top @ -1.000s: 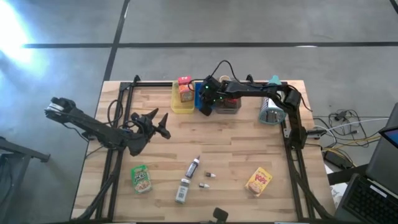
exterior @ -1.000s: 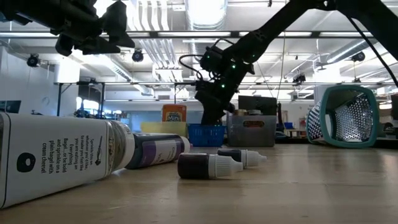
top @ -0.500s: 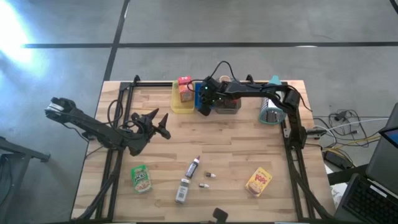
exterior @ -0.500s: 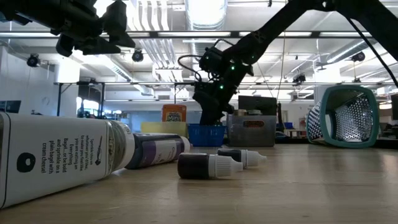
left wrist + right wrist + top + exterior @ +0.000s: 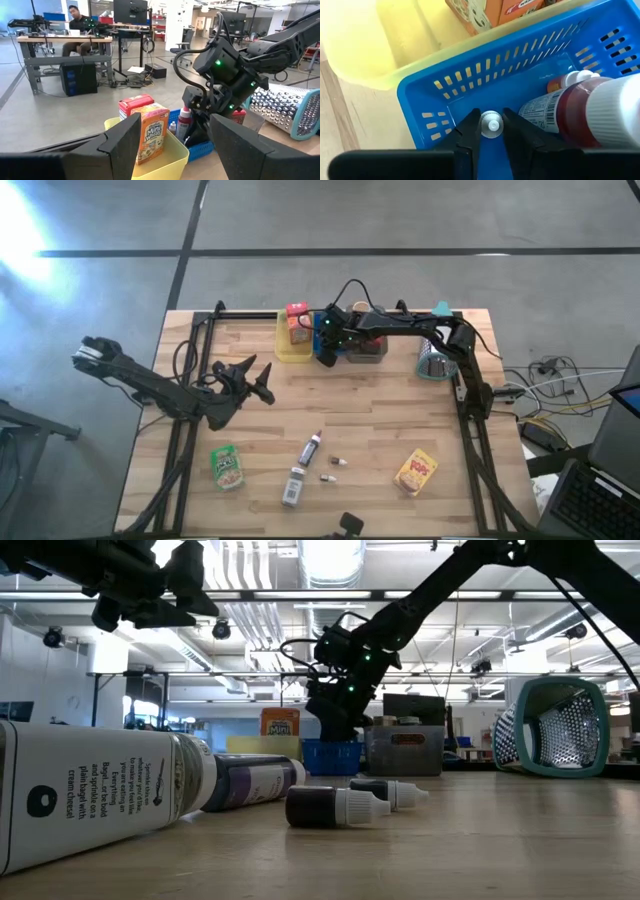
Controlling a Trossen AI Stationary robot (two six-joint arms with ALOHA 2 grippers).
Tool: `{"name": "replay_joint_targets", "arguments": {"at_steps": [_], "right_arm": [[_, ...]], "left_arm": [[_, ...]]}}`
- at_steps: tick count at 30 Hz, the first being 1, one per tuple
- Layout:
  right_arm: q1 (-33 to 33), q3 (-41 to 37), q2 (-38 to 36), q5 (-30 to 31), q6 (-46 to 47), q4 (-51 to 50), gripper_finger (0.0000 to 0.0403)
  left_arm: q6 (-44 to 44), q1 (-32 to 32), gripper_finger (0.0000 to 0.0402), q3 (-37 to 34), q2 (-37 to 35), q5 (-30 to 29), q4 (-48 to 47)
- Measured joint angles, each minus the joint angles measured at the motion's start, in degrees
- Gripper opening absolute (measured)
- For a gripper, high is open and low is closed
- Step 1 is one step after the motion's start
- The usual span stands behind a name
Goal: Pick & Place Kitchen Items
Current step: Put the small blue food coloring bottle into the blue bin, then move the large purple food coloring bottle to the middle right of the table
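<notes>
Small white-capped vial (image 5: 491,124) pinched between the fingers of the right gripper (image 5: 491,131), held over the blue tray (image 5: 470,80) at the table's far edge. Just beside the gripper inside that tray: a red bottle with a white cap (image 5: 580,107), standing upright. Beyond the gripper, touching the blue tray, a yellow tray (image 5: 290,345) holding an orange snack box (image 5: 152,131) and a red box (image 5: 131,104) upright against each other. On the gripper's other side, a grey tray (image 5: 369,347), then a teal-rimmed perforated basket (image 5: 435,362) lying tipped on its side.

Left gripper (image 5: 257,378) raised above the table, well apart from the trays — fingers spread, nothing between them.

Remaining items on the near half of the table, well apart from both grippers: green pouch (image 5: 228,467), dark slim bottle (image 5: 311,448), pale labelled bottle (image 5: 293,485), two tiny vials (image 5: 338,462) and (image 5: 327,477), yellow pouch (image 5: 416,471). In the low view, both bottles and both vials lie on their sides.

Person seated at a desk in the room behind, seen in the left wrist view — too far off for further detail.
</notes>
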Motion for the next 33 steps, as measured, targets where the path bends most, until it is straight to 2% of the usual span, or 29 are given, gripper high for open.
{"name": "replay_joint_targets", "arguments": {"at_steps": [23, 28, 33], "right_arm": [[0.02, -0.04, -0.58, -0.07, 0.96, -0.44, 0.0172], [0.04, 1.58, -1.09, -0.09, 0.81, -3.23, 0.0176], [0.45, 5.34, -1.11, -0.01, -0.11, -9.68, 0.0159]], "left_arm": [[-0.01, -0.02, 0.0243, 0.0, 0.0, 0.11, 0.0], [-0.01, -0.02, 0.0243, 0.0, 0.0, 0.11, 0.0], [0.02, -0.01, 0.0243, 0.0, 0.0, 0.11, 0.0]]}}
